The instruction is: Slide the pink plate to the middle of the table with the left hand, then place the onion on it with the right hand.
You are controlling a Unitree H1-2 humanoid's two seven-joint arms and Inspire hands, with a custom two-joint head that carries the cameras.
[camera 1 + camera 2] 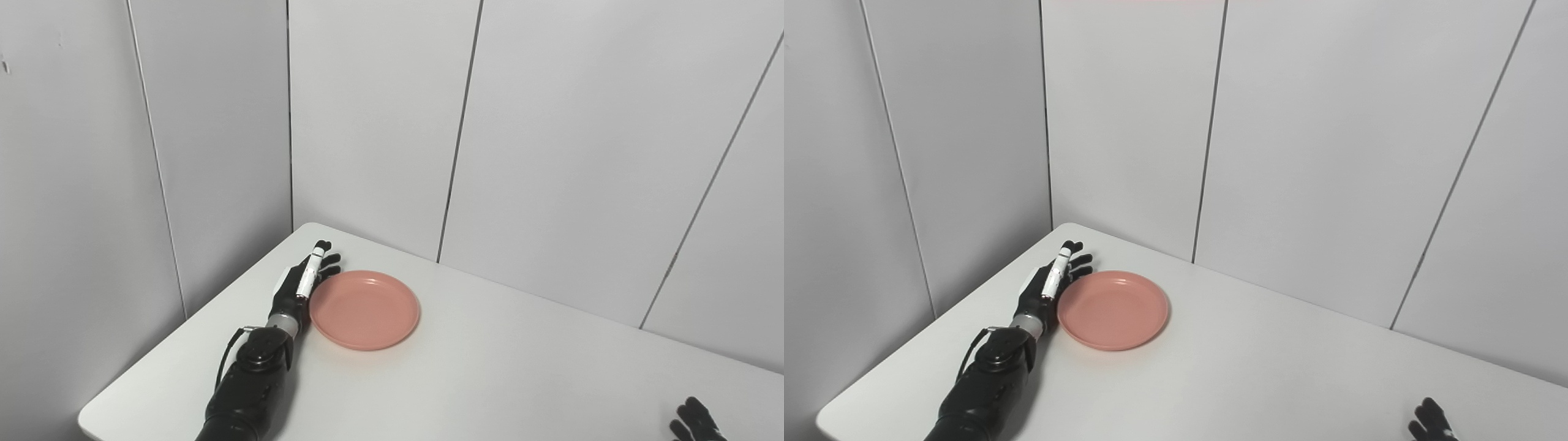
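Observation:
A round pink plate [365, 309] lies empty near the far left corner of the white table [490, 380]. My left hand [304, 280] stands on edge against the plate's left rim, its fingers stretched out and apart, holding nothing. Only the fingertips of my right hand [695, 419] show at the bottom right corner, spread and empty as far as they can be seen. No onion is in either view.
Grey wall panels close in the table at the back and on the left. The table's left edge runs close beside my left forearm [248, 392].

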